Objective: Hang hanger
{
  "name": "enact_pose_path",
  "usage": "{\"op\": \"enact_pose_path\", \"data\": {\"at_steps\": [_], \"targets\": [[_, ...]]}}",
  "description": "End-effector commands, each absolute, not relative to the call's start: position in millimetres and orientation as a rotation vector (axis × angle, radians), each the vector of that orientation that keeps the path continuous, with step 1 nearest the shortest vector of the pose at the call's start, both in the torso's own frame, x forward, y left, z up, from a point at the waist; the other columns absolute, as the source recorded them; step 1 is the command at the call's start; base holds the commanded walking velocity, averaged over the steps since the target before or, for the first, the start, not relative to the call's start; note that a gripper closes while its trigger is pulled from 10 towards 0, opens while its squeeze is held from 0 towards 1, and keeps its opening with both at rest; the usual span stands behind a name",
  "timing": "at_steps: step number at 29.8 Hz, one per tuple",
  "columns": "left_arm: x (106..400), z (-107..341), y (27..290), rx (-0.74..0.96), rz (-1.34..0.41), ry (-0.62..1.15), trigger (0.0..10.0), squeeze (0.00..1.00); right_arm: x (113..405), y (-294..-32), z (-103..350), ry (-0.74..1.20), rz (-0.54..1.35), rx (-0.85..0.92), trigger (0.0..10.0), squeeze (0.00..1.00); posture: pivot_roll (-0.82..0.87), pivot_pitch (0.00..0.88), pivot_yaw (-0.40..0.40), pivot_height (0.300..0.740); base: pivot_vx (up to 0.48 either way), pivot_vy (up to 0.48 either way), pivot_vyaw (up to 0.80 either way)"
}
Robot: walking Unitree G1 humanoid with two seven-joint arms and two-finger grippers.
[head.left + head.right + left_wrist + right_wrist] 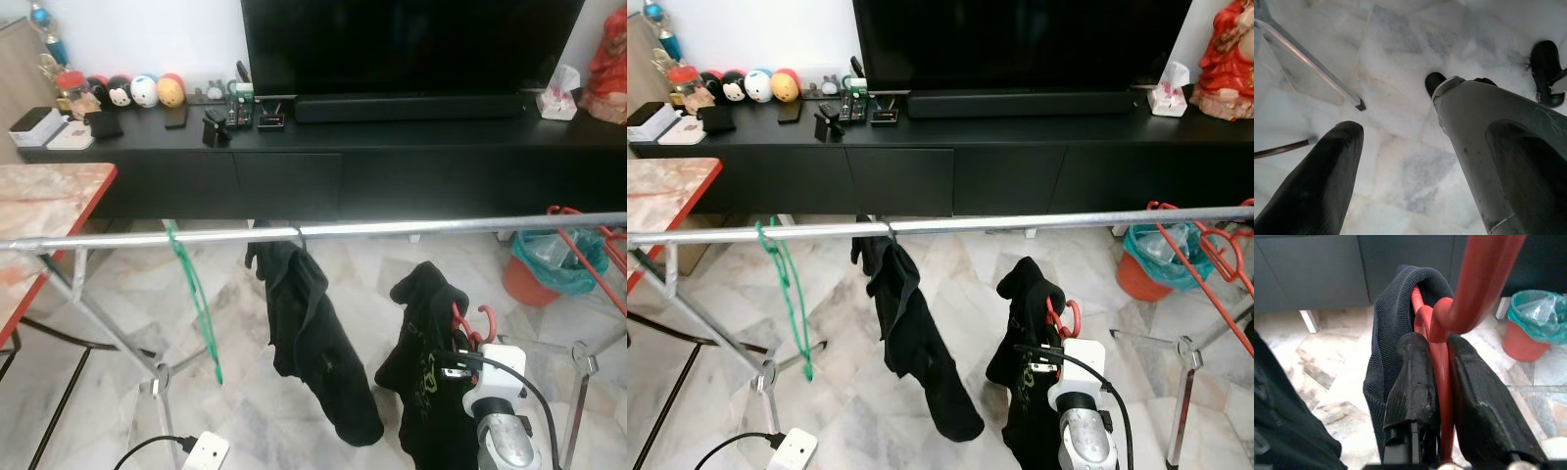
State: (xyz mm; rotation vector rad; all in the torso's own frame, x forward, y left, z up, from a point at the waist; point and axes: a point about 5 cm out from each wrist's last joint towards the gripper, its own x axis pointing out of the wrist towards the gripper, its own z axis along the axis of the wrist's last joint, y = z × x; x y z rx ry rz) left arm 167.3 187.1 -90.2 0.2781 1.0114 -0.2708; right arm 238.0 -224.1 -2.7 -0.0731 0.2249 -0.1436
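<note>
Nearest the robot and below the rail (323,229), the right claw (1442,382) is clenched on the neck of a red hanger (1469,289) with a black garment (421,372) draped over it. The hanger's hook (470,321) sits well under the rail, not yet hung. The left claw (1415,161) is released, pointing at the floor (1400,63). On the rail hang a second black garment (309,333) and, left of it, a green hanger (196,294). Beyond the rail stands a black counter (294,147). Likely risks: the hook missing or glancing off the rail, or the loose garment sliding off if the hanger tilts.
</note>
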Motion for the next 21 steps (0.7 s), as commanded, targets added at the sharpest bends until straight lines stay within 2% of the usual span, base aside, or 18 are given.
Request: {"op": "enact_pose_path", "data": {"at_steps": [1,21], "targets": [[158.8,-93.8,188.1,0.282,-0.285,1.05,10.0,0.0,241.0,-223.7,1.5,0.192,-0.15,-0.065,10.0,0.0,-0.05,0.0,0.041,0.74,-0.27,0.0,0.0],[161.1,-93.0,186.7,0.278,-0.285,1.042,10.0,0.0,243.5,-224.6,2.5,0.19,-0.152,-0.067,10.0,0.0,-0.05,0.0,0.039,0.74,-0.268,0.0,0.0]]}}
